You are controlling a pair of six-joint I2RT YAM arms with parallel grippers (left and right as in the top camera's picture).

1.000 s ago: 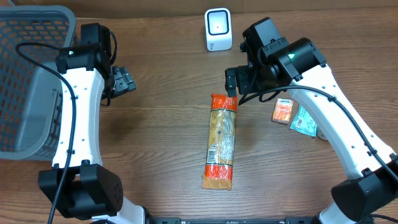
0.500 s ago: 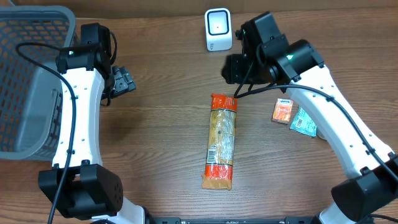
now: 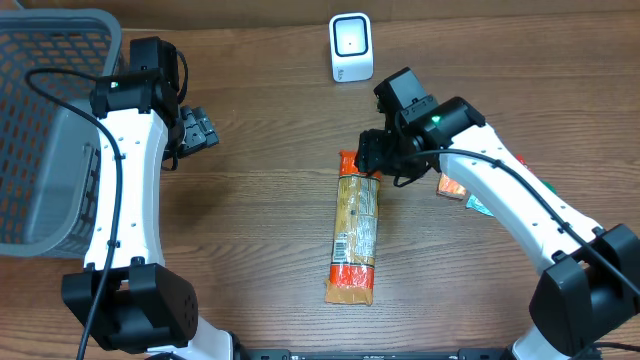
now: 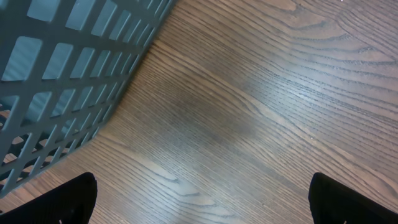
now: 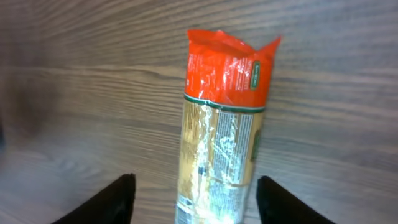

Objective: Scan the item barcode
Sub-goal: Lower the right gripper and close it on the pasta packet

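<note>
On the desk [image 3: 260, 230], well clear of the basket [image 3: 40, 120], the packet [image 3: 357, 225] lies flat, pointing toward the scanner [image 3: 351, 47]. The right claw [image 5: 196, 202] is still above its orange end, fingers apart, seemingly not yet touching. Closing squarely there should leave the barcode side free. The left claw [image 3: 203, 131] hangs spread, empty.

Bare table [image 3: 260, 230] between basket [image 3: 40, 100] and packet [image 3: 357, 230]

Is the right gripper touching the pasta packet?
No. Right wrist view: the right gripper is still above the pasta packet; wood shows beside one finger, the other only looks flush with it.
</note>
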